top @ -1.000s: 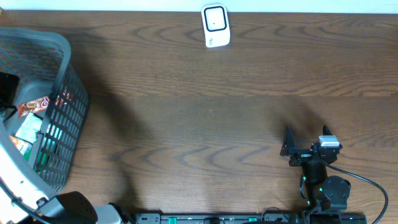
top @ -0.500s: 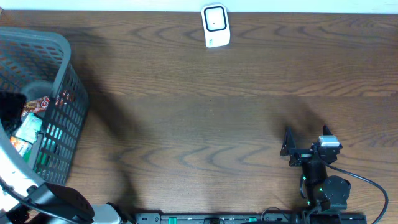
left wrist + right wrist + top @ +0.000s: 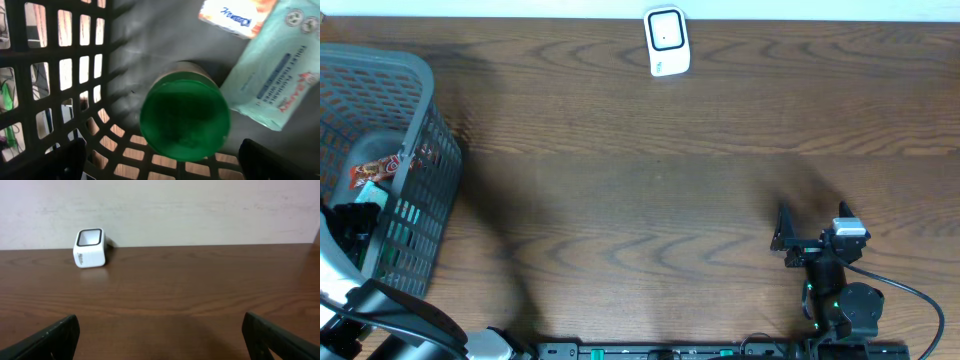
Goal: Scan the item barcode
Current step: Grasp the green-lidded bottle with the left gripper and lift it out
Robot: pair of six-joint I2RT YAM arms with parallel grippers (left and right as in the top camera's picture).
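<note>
You see the green-lidded jar (image 3: 185, 120) in the basket (image 3: 420, 80) at the desk's (image 3: 650, 190) left edge, long axis toward the left wrist camera, its body hidden. Left gripper (image 3: 162, 165) and right gripper (image 3: 162, 340) stand wide, empty.

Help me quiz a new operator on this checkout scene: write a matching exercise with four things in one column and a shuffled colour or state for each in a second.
Things:
1. scanner
2. basket
3. round lid
4. right hand

Matches:
A. green
B. open, holding nothing
C. white
D. grey, with lattice walls

Pairs: 1-C, 2-D, 3-A, 4-B.
</note>
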